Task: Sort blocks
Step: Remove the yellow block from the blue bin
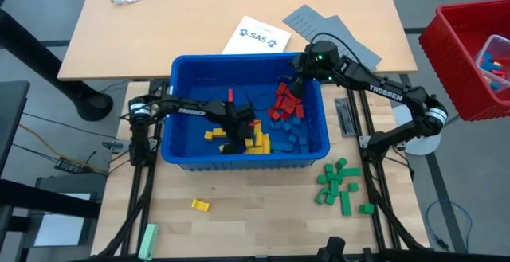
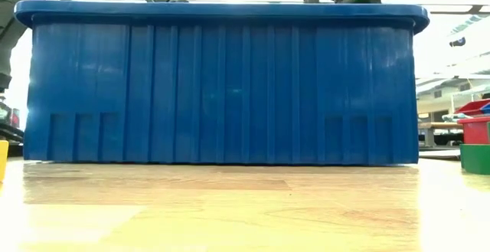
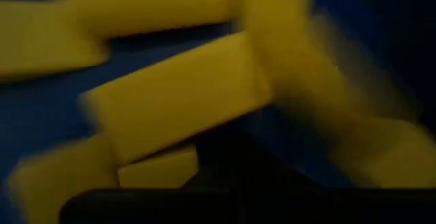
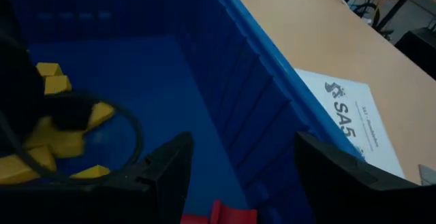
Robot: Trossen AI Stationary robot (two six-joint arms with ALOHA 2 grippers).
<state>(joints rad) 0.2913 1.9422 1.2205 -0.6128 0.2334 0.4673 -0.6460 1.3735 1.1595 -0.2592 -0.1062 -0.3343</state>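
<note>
The left gripper is lowered into the blue bin, with its fingers drawn fully together among the yellow blocks. The left wrist view shows yellow bricks filling the frame directly ahead of the fingers, one lying tilted just beyond the fingertips; no brick is clamped between the fingers. Further yellow bricks lie just to the side of the fingers, on the bin floor. Beyond these, toward the right arm, a cluster of blue blocks lies on the bin floor, and past it a pile of red blocks. The right gripper hangs over the red pile at the bin's far corner, with its fingers spread wide and holding nothing; in the right wrist view a red brick sits just below the gap between them, and the bin wall runs ahead of them. Outside the bin, on the table, a group of green blocks lies well apart from both grippers, and a single yellow block lies alone on the other side. Past the right fingers, beyond the bin wall, a white printed sheet lies flat on the table.
</note>
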